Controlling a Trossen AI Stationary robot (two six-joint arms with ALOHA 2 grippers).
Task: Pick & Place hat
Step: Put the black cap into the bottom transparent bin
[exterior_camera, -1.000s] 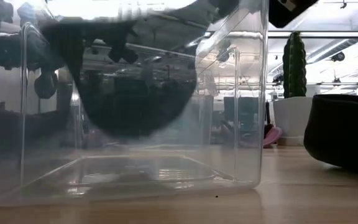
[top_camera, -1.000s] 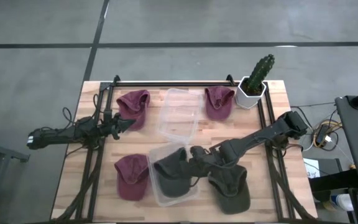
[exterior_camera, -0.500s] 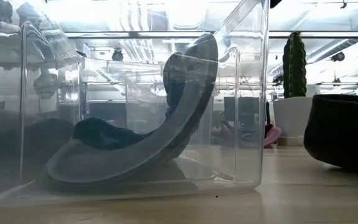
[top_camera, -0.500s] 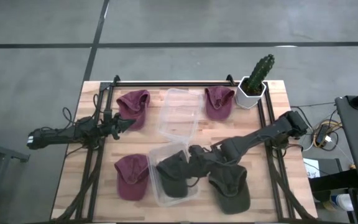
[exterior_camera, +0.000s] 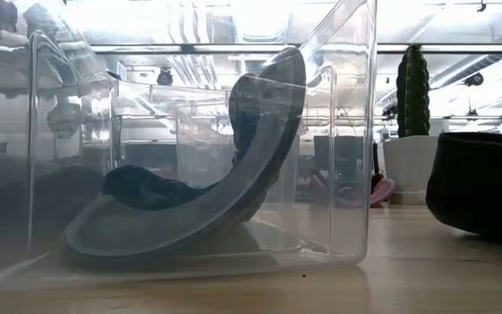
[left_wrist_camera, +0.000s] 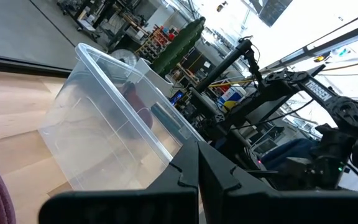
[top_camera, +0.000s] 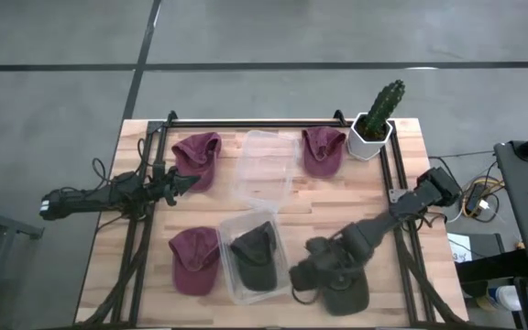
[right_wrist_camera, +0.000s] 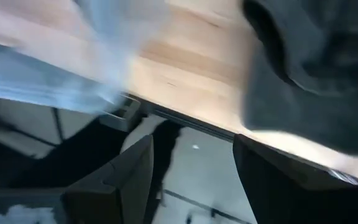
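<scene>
Right gripper (top_camera: 302,275), fingers spread and empty, hovers beside the second dark hat (top_camera: 342,280). It should descend on the crown, then close. Left gripper (top_camera: 189,181) waits closed.

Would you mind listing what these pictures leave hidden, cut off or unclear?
- High view: right gripper sits beside the second dark hat, its arm covering much of it.
- Low view: that hat is cut off by the picture's edge.
- Right wrist view: motion blur smears the clear bin.

Robotics lab — equipment racks (left_wrist_camera: 291,155), ceiling lights (exterior_camera: 234,22)
</scene>
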